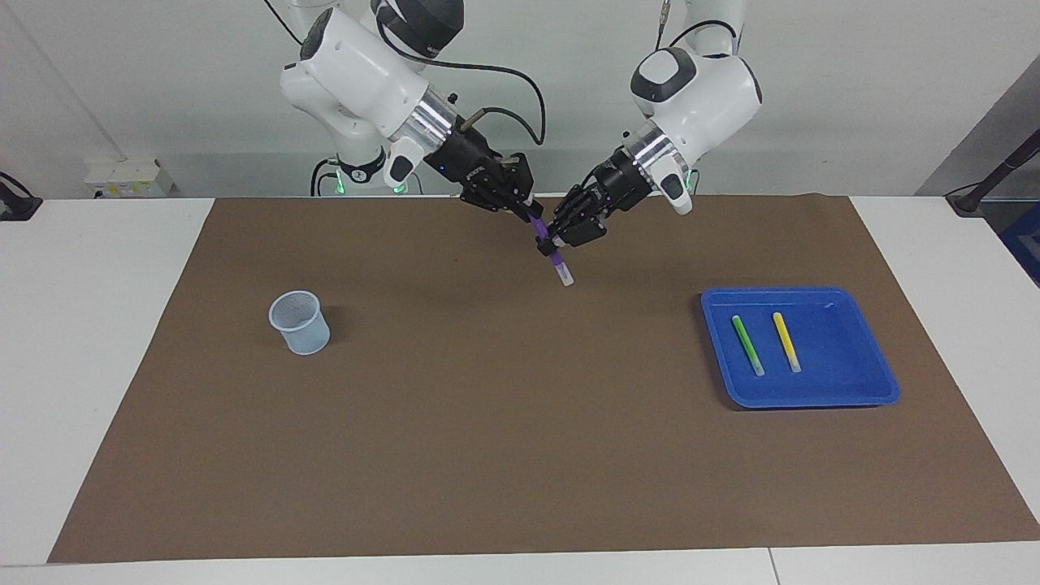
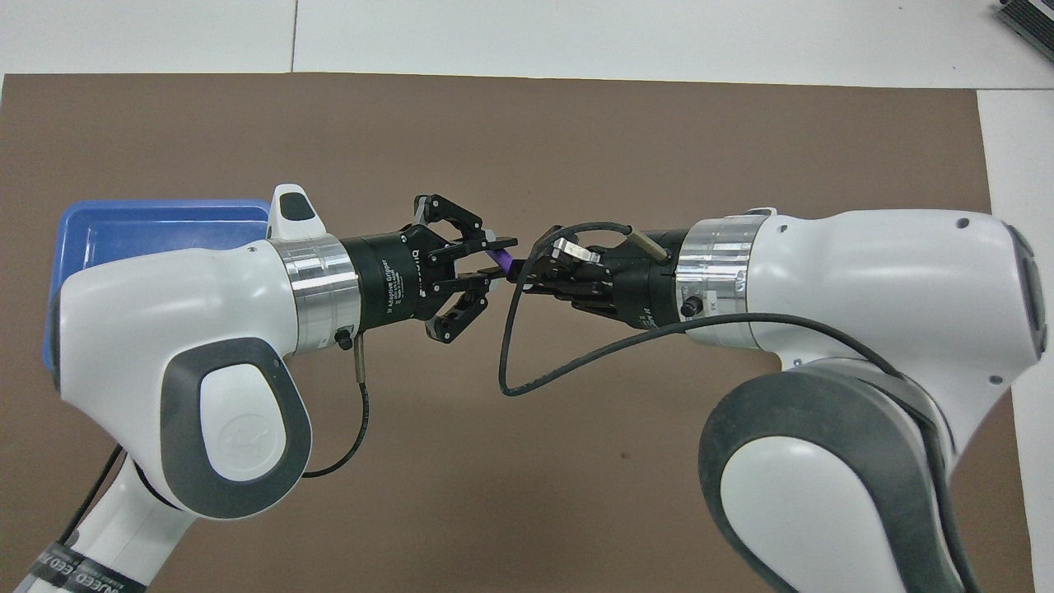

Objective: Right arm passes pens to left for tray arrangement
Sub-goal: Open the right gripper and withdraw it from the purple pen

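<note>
Here both grippers meet in the air over the brown mat (image 1: 504, 422), each clamped on the purple pen (image 1: 555, 261): the right gripper (image 1: 530, 214) on its upper end, the left gripper (image 1: 552, 241) lower down. Only the facing view shows the pen's pale tip slanting down, the green pen (image 1: 747, 344) and yellow pen (image 1: 786, 341) lying side by side in the blue tray (image 1: 861, 382), and the cup (image 1: 300, 323). The overhead view shows only a sliver of purple between the fingers (image 2: 501, 241), with the left arm hiding most of the tray.
</note>
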Controlling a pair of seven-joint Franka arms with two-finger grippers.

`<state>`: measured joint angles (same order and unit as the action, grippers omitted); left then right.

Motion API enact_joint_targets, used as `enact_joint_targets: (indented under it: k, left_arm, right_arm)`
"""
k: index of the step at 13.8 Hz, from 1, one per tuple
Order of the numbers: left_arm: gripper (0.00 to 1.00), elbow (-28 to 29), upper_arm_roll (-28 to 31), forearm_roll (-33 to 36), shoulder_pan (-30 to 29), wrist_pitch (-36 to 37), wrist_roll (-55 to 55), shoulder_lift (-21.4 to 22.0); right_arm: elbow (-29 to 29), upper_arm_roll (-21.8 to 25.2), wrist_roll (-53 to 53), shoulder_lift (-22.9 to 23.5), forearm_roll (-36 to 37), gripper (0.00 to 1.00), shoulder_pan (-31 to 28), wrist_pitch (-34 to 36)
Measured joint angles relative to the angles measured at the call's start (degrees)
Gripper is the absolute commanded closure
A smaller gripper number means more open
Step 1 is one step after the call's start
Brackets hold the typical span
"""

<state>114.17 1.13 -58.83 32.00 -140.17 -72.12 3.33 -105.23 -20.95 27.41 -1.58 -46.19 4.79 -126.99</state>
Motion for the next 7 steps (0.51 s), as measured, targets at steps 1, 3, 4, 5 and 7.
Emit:
enact_joint_targets:
  k: [1, 3, 4, 5, 7]
  left_arm:
    - [1.0, 0.0, 0.02, 0.11, 0.0, 0.12, 0.0, 0.02]
    - [1.0, 0.0, 0.04, 0.23, 0.0, 0.91, 0.0, 0.12]
    - [1.0, 0.0, 0.08, 0.39, -0.01, 1.57, 0.0, 0.2]
    - [1.0, 0.0, 0.1, 0.58, -0.01, 1.94, 0.0, 0.33]
    - [1.0, 0.0, 0.34, 1.34, -0.04, 2.65, -0.01, 0.59]
  right_arm:
    - [0.0, 0.0, 0.0, -0.01, 0.0, 0.85, -0.01, 0.06]
    - [0.03, 0.01, 0.0, -0.03, 0.0, 0.62, -0.05, 0.06]
    - [0.08, 0.02, 0.0, -0.08, 0.0, 0.42, -0.24, 0.02]
    - [0.1, 0.02, 0.0, -0.09, 0.0, 0.3, -0.47, 0.02]
    - [0.13, 0.04, 0.0, -0.1, 0.0, 0.19, -1.03, 0.01]
